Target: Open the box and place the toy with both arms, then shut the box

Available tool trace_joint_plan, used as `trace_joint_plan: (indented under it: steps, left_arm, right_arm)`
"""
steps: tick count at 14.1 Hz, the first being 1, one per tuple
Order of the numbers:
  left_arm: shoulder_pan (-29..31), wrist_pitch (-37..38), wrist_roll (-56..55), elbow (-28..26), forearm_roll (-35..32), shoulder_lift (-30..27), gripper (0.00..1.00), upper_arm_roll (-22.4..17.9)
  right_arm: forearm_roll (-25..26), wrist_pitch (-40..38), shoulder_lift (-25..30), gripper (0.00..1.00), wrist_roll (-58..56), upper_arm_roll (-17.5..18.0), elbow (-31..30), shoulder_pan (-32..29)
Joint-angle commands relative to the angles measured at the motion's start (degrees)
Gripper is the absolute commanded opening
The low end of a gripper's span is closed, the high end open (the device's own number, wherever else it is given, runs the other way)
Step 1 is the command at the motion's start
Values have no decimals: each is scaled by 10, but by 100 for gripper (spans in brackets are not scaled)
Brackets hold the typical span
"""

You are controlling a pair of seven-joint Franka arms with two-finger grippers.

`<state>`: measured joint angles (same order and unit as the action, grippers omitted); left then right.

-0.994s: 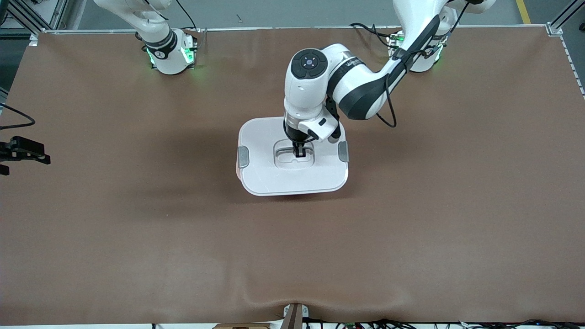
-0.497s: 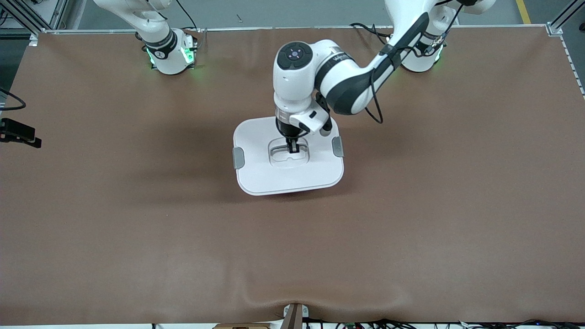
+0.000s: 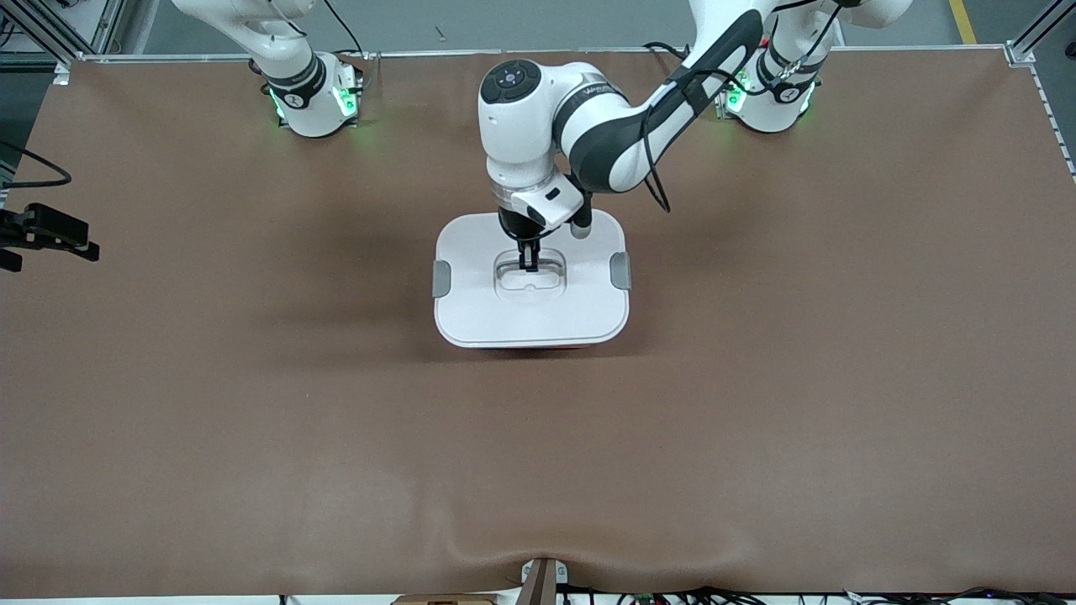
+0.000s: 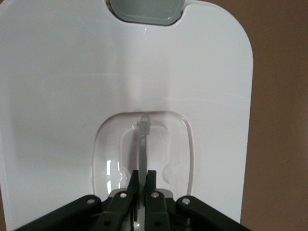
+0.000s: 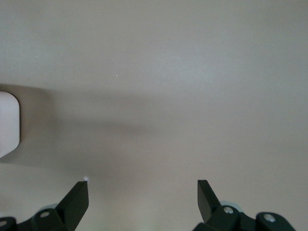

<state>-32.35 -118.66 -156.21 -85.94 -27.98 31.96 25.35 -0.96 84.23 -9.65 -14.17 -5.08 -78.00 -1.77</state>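
The box's white lid [image 3: 504, 315] with its grey side clips [image 3: 441, 278] lies level in the middle of the table. Only a thin pink strip of the box [image 3: 546, 346] shows under the lid's edge nearest the front camera. My left gripper [image 3: 528, 262] reaches down into the lid's recess. In the left wrist view this left gripper [image 4: 143, 174] is shut on the clear handle [image 4: 143, 139]. My right gripper [image 3: 50, 239] waits off the right arm's end of the table. The right wrist view shows the right gripper [image 5: 143, 185] open, with nothing between its fingers. The toy is out of view.
The brown table mat [image 3: 756, 420] stretches around the box. The arm bases [image 3: 315, 101] glow green along the robots' edge. A white corner of the lid [image 5: 8, 125] shows at the rim of the right wrist view.
The left arm has swung the lid from a skewed pose to square over the box. The right gripper shifted slightly at the table's end.
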Motion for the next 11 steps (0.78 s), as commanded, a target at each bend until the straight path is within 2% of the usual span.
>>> trace_joint_plan:
  steps: [1, 11]
  left_arm:
    - [-7, 0, -42, -12, -25, -11, 0, 0]
    - [-11, -23, -91, -25, -26, -18, 0, 1]
  right_arm:
    - [1, 1, 16, 100, -7, 44, -20, -47]
    - [9, 8, 18, 100, -3, 44, -15, -45]
